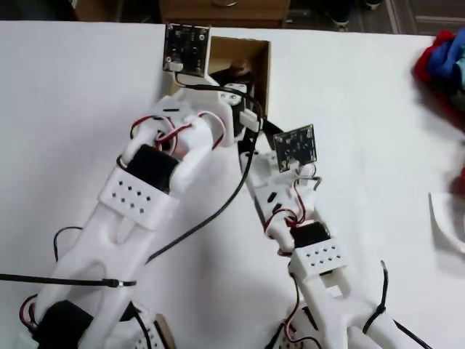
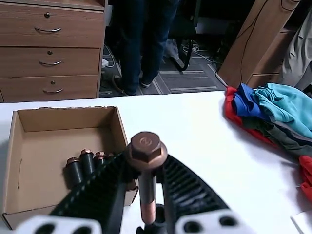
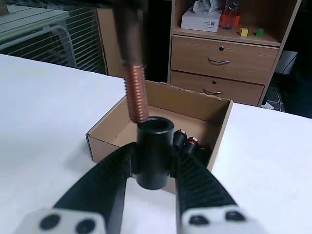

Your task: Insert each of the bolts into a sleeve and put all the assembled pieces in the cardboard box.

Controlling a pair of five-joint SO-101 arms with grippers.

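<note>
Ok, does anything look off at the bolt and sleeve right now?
The bolt leans relative to the sleeve, and its tip meets the edge of the mouth, not the centre, so it might catch. The assembled pieces lie neatly in the cardboard box.

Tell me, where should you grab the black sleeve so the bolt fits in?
Grip the sleeve around its round side wall, coming from the side. It stands upright, hole on top, with the bolt tip right at that hole, so the top should stay free.
</note>
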